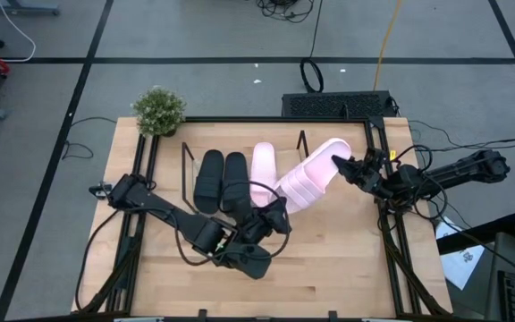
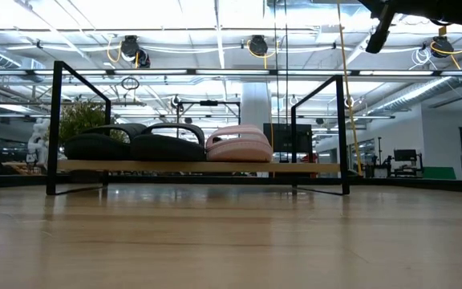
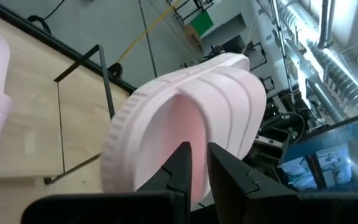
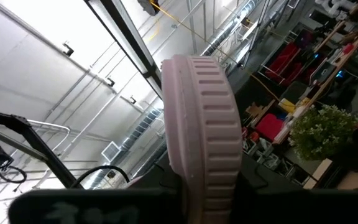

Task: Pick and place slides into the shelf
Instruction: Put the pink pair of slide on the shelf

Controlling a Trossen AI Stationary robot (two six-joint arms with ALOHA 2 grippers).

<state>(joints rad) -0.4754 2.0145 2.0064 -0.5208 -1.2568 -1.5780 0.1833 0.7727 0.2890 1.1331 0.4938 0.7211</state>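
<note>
A pale pink slide (image 1: 309, 177) hangs in the air over the right end of the shelf (image 1: 186, 161), held between both grippers. My left gripper (image 1: 278, 207) is shut on its near-left end and my right gripper (image 1: 340, 165) on its far-right end. Two black slides (image 1: 209, 179) (image 1: 236, 179) and another pink slide (image 1: 262, 172) lie side by side, soles down, on the shelf's wooden base (image 2: 319, 168). The low view shows those three slides but not the held one. My left gripper pinches the held slide's near-left end (image 3: 180, 134) between its two fingers, coming roughly level from the table's near-left. The slide is clear of shelf and table, stretching away from the fingers toward the other gripper. My right gripper pinches the slide's far-right end across the sole, one finger on each face beside the ribbed side wall (image 4: 207, 155). It comes from the table's right. The fingers themselves are mostly hidden behind the sole.
A small potted plant (image 1: 158, 111) stands at the table's far left corner. The shelf's upright wire frames (image 2: 56, 128) (image 2: 342, 132) rise at both ends. Bare wood lies along the table's near side (image 1: 329, 268). Cables run beside the table's right edge (image 1: 418, 215).
</note>
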